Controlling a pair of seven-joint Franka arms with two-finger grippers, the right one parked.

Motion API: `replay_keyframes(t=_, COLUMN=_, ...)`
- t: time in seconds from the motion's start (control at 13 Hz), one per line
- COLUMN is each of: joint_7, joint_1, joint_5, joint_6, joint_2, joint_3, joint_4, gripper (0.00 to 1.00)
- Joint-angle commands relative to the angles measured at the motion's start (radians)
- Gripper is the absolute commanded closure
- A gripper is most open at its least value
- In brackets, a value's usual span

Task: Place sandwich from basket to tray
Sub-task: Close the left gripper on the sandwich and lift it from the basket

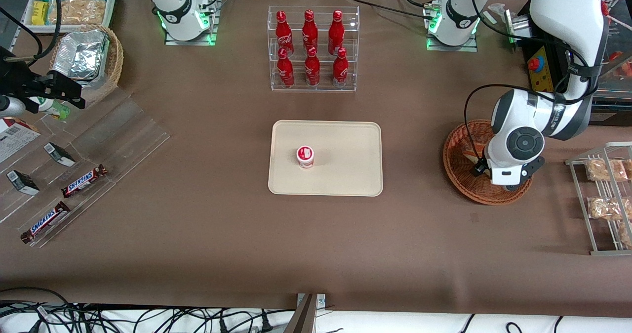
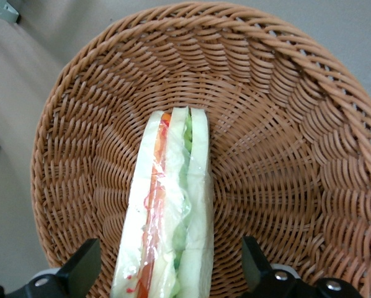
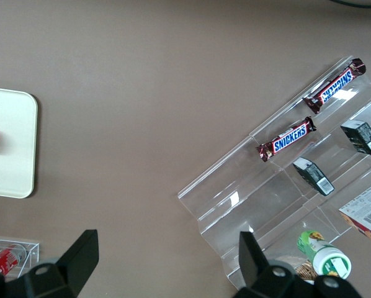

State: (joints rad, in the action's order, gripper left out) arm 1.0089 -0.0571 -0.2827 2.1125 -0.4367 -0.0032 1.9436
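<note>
Toward the working arm's end of the desk (image 1: 197, 234) sits the basket (image 1: 456, 167), a round, shallow bowl of reddish-brown wicker with a ribbed weave that radiates from its floor up to a thick braided rim. Inside it lies the sandwich (image 2: 168, 217), a wedge of white bread on its edge with red, green and pale filling layers showing, wrapped in clear glossy film. It rests on the woven floor, clear of the basket wall on both flanks.

The claw (image 2: 167, 273) is above the basket with its fingers (image 2: 80, 267) spread wide, one on each side of the sandwich and neither touching it; it grips nothing. In the front view the arm's white wrist housing covers much of the basket, so only a small part of the sandwich shows there.

At the middle of the desk lies the tray (image 1: 345, 175), flat, rectangular, cream-beige, matte, with rounded corners and a low rim. It holds one small round cup with a red and white lid (image 1: 305, 156), standing nearer the parked arm's side of the tray; the remainder of the tray surface is bare. Between basket and tray the brown desk covering is smooth and unobstructed.

A clear acrylic rack of six red bottles (image 1: 313, 49) stands farther from the front camera than the tray. A wire rack with bagged tan snacks (image 1: 605, 199) stands just beside the basket at the desk edge.
</note>
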Motion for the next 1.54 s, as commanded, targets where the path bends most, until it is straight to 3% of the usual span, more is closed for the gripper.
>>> replay_keyframes(t=0.0, joint_7=0.000, joint_1=-0.003, joint_5=-0.032, joint_6=-0.025, joint_2=0.036, joint_3=-0.004, joint_4=0.032, gripper=0.00)
replay_keyframes(t=0.15, joint_7=0.002, joint_1=-0.001, joint_5=-0.030, joint_6=-0.028, joint_2=0.036, joint_3=-0.004, joint_4=0.032, gripper=0.06)
replay_keyframes(t=0.38, joint_7=0.002, joint_1=-0.001, joint_5=-0.030, joint_6=-0.042, joint_2=0.035, joint_3=-0.006, joint_4=0.031, gripper=0.57)
replay_keyframes(t=0.46, joint_7=0.002, joint_1=-0.001, joint_5=-0.030, joint_6=-0.042, joint_2=0.033, joint_3=-0.006, joint_4=0.029, gripper=0.66)
replay_keyframes(t=0.92, joint_7=0.000, joint_1=-0.001, joint_5=-0.029, joint_6=-0.049, joint_2=0.035, joint_3=-0.011, joint_4=0.009, gripper=0.74)
replay_keyframes(t=1.0, joint_7=-0.004, joint_1=-0.003, joint_5=-0.030, joint_6=-0.069, joint_2=0.033, joint_3=-0.011, joint_4=-0.015, gripper=0.73)
replay_keyframes(t=1.08, joint_7=-0.045, joint_1=-0.004, joint_5=-0.027, joint_6=-0.109, joint_2=0.033, joint_3=-0.012, joint_4=-0.037, gripper=0.66)
replay_keyframes(t=1.46, joint_7=-0.101, joint_1=-0.006, joint_5=-0.012, joint_6=-0.245, joint_2=0.033, joint_3=-0.082, joint_4=-0.172, gripper=0.66)
